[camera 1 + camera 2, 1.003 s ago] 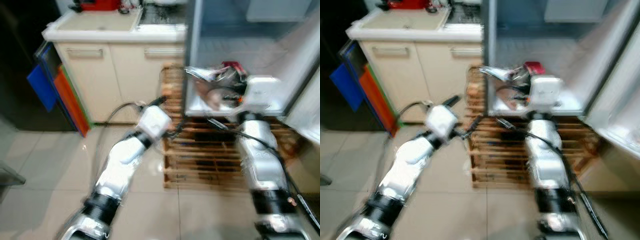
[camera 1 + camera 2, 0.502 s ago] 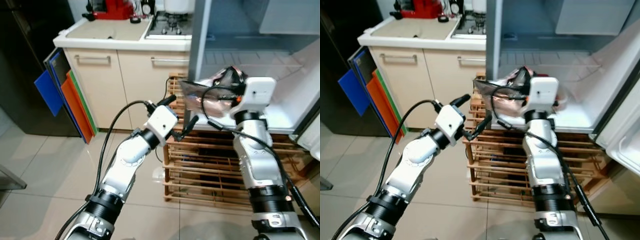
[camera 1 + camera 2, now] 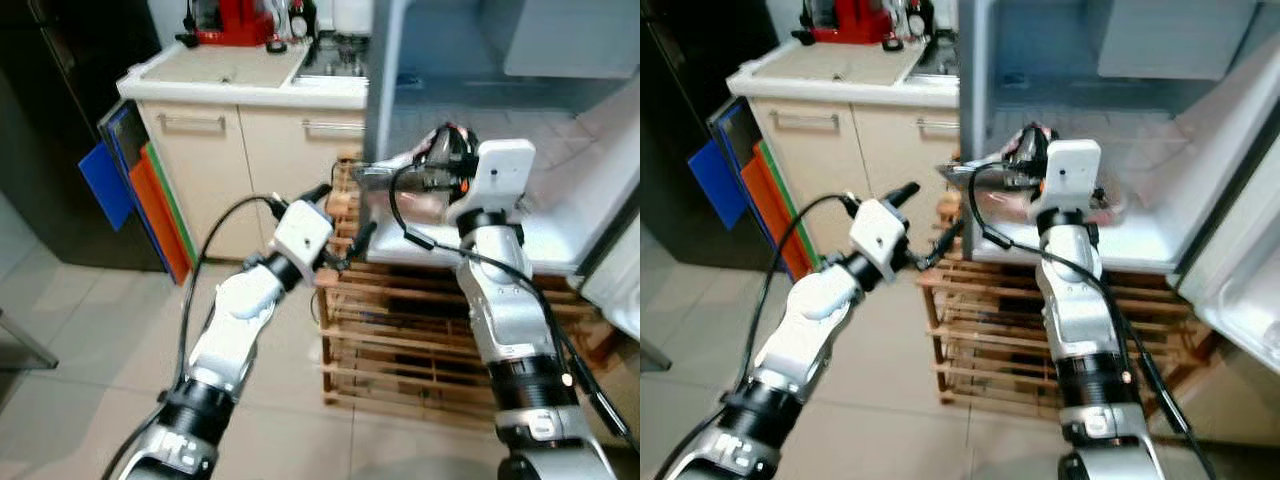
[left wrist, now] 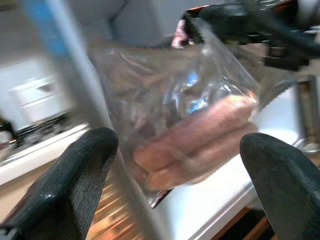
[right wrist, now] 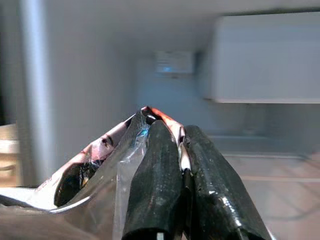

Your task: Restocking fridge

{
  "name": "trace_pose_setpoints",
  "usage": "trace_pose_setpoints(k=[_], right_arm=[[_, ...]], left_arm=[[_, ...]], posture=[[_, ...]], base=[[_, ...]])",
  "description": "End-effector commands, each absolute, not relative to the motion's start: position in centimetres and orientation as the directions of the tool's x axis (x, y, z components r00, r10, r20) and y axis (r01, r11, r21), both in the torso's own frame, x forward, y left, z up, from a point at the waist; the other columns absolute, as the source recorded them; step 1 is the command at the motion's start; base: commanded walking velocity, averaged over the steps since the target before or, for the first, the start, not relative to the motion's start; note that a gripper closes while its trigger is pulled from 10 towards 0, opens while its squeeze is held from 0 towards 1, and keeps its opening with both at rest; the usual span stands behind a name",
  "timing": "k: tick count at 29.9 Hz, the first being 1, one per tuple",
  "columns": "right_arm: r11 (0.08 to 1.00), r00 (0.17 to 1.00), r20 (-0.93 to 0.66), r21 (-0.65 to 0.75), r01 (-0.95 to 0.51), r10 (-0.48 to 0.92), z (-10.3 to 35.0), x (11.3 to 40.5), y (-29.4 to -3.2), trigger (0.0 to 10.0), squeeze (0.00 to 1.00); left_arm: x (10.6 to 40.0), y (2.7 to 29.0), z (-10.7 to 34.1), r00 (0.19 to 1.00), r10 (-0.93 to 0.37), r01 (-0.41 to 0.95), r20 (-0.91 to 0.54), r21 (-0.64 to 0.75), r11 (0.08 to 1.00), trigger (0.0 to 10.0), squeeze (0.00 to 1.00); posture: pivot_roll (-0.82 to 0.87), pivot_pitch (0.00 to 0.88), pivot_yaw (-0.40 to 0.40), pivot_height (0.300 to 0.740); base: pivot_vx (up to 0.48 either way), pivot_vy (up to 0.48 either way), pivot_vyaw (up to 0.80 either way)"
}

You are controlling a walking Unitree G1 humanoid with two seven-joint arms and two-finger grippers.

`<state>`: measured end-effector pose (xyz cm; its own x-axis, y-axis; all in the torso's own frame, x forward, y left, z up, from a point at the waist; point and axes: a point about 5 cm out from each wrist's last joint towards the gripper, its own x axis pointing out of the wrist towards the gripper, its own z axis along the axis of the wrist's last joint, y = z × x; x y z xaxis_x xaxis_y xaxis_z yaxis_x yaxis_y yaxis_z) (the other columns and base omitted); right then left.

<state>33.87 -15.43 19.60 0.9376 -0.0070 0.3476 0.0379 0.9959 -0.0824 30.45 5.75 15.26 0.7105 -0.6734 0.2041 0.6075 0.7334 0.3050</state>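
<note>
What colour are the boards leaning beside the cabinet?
Blue, orange and green boards, clearest in the left eye view.

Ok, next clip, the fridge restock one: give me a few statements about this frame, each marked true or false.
1. The right tool is shut on the top edge of a clear plastic bag. True.
2. The left tool is clamped on the bag. False: its fingers stand wide apart, short of the bag.
3. The fridge door is closed. False: the fridge is open, its white interior showing.
4. A slatted wooden rack stands under the fridge. True.
5. The boards beside the cabinet are all white. False: blue, orange and green ones lean there.
</note>
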Motion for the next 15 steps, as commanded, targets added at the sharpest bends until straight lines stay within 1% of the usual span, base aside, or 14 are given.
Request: trace_pose_setpoints(k=[1, 4, 8, 12, 15], right_arm=[[0.996, 0.931, 0.364, -0.087, 0.026, 0.008, 20.3, 34.2, -14.8, 0.0, 0.0], [0.995, 0.934, 0.356, -0.095, 0.017, 0.017, 20.2, 34.4, -14.5, 0.0, 0.0], [0.996, 0.936, 0.35, -0.094, -0.008, 0.04, 20.2, 34.6, -13.7, 0.0, 0.0], [0.996, 0.942, 0.326, -0.052, -0.07, 0.083, 20.4, 35.1, -12.3, 0.0, 0.0], [0.995, 0.944, 0.316, -0.058, -0.083, 0.097, 20.7, 35.6, -11.8, 0.0, 0.0]], left_arm=[[30.7, 6.7, 15.4, 0.732, -0.652, 0.585, 0.196, 0.31, 0.75, 10.0, 0.0], [31.0, 7.0, 15.5, 0.759, -0.618, 0.562, 0.203, 0.274, 0.78, 10.0, 0.0], [31.1, 7.3, 15.6, 0.771, -0.603, 0.54, 0.206, 0.291, 0.79, 10.0, 0.0], [31.1, 7.3, 15.5, 0.776, -0.598, 0.544, 0.202, 0.266, 0.796, 10.0, 0.0], [31.0, 7.4, 15.5, 0.779, -0.594, 0.545, 0.201, 0.253, 0.8, 10.0, 0.0]], posture=[[-0.01, 0.0, 0.033, 0.74], [-0.01, 0.0, 0.035, 0.74], [-0.01, 0.0, 0.036, 0.74], [-0.01, 0.0, 0.037, 0.74], [0.0, 0.0, 0.038, 0.74]], base=[[0.266, -0.394, 0.0], [0.331, -0.339, 0.0], [0.0, 0.0, 0.0], [0.0, 0.0, 0.0], [0.0, 0.0, 0.0]])
